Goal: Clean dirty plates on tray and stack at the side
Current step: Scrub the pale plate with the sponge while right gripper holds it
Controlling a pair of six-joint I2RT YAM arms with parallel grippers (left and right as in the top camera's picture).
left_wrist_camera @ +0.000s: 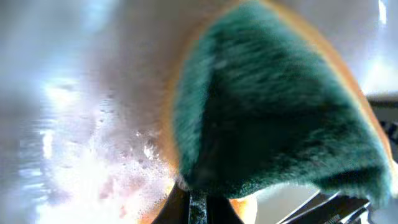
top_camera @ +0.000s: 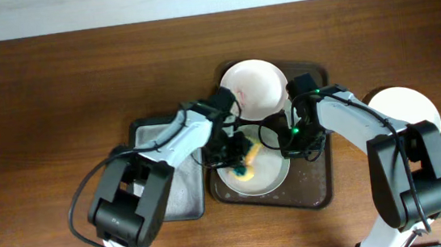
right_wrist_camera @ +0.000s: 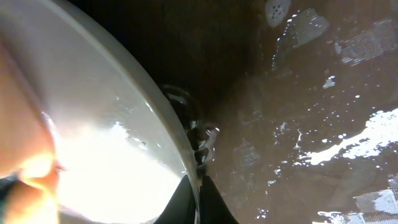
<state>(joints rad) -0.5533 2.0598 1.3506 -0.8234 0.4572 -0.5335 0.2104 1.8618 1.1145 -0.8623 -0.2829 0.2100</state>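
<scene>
Of three plates, the far plate (top_camera: 252, 85) and the near plate (top_camera: 264, 176) lay on the tray (top_camera: 320, 183); the third plate (top_camera: 406, 108) sat on the table (top_camera: 41, 116) beside it. The left gripper (top_camera: 238, 153) held one clamped sponge (top_camera: 250, 158) against the near plate, whose rim the right gripper (top_camera: 289, 140) pinched.

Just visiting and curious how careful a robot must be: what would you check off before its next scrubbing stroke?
1. Sponge held: ok; the jaws of the left gripper are shut on it.
2. Plate steadied: ok; the jaws of the right gripper pinch the rim of the near plate.
3. Sponge on the plate: ok; it presses into the sudsy inside.
4. Near plate clean: cannot tell; sponge and glare hide much of it.
5. Far plate on the brown tray: not ok; a red smear shows inside.
6. Stacking spot: ok; the side plate on the table has nothing on it.
</scene>
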